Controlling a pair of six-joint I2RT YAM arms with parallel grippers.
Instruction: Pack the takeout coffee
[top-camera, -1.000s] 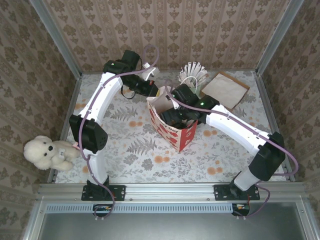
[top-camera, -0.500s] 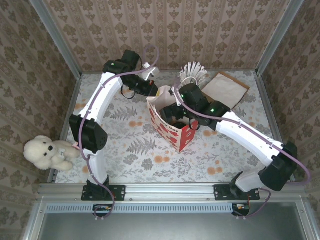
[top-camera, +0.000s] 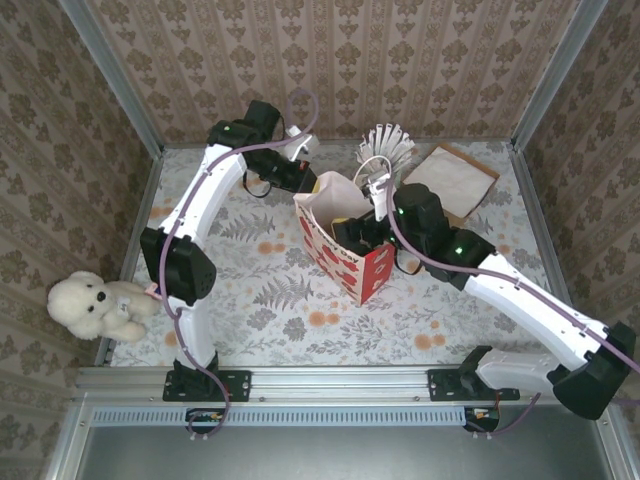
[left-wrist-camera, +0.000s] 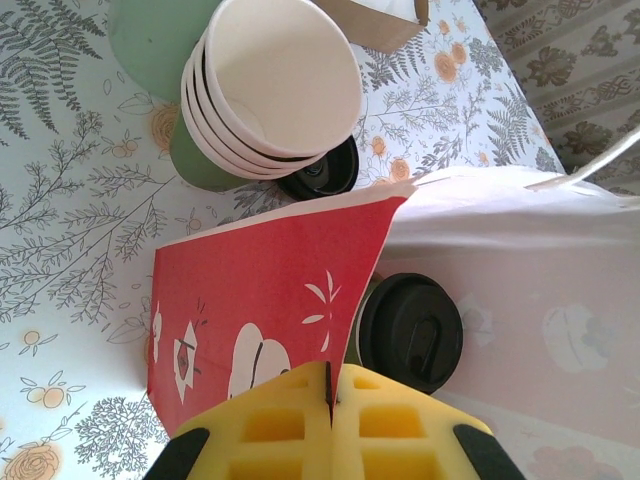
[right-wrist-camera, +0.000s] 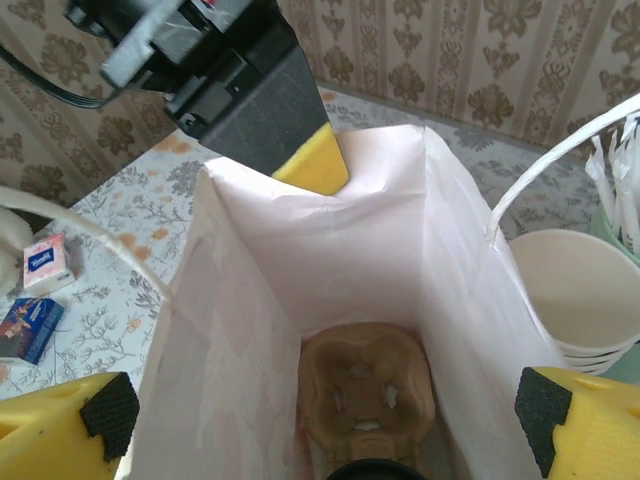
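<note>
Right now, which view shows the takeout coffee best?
Left wrist: the takeout coffee shows its whole black lid inside the paper bag. Right wrist catches the lid's edge at the frame bottom; in top external the right arm overhangs the bag, hiding it.

On the desk (top-camera: 270, 300) before you, the red-and-white paper bag (top-camera: 345, 262) stands upright and open, near the middle. Your left arm (top-camera: 200, 200) goes up along the left side and bends toward the bag, and your left tool (top-camera: 308, 185) meets the far corner of the bag's rim. Your right arm (top-camera: 520, 290) comes from the near right corner, and your right tool (top-camera: 362, 233) is at the mouth of the bag, on its right side. Just behind the bag stands a holder of white-wrapped sticks (top-camera: 387, 147). To the right of it a flat brown paper piece (top-camera: 452, 178) lies on the desk. A white teddy bear (top-camera: 92, 305) sits at the left edge, well apart from the bag.
</note>
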